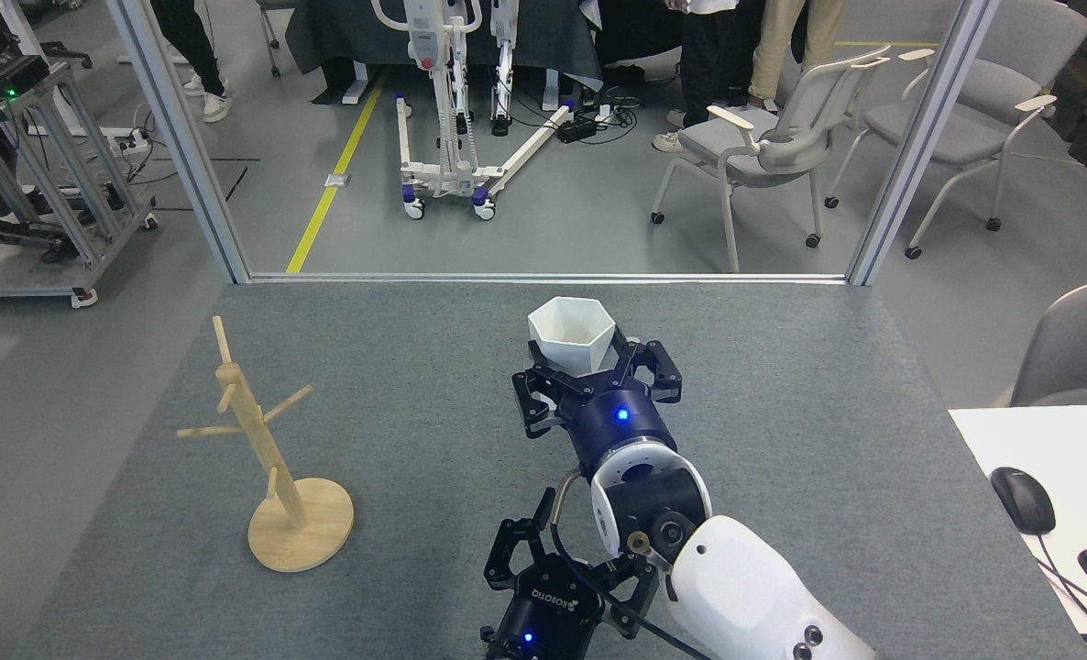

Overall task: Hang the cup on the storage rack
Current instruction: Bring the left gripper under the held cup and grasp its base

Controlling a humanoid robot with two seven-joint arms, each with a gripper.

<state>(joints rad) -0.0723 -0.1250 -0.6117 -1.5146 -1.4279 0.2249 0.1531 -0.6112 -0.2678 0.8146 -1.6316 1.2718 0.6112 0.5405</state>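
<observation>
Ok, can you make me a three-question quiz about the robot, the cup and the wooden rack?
1. Where does the storage rack stand?
A. left part of the table
B. on a chair
C. in the cup

2. What colour is the cup?
A. red
B. white
C. black

3. What is the right gripper doing?
A. hanging open and empty
B. touching the rack
C. gripping the cup

Answers: 1 A, its round base sits on the grey table at left. 2 B, it is plain white all over. 3 C, its fingers close around the cup's lower part, mouth upward.
</observation>
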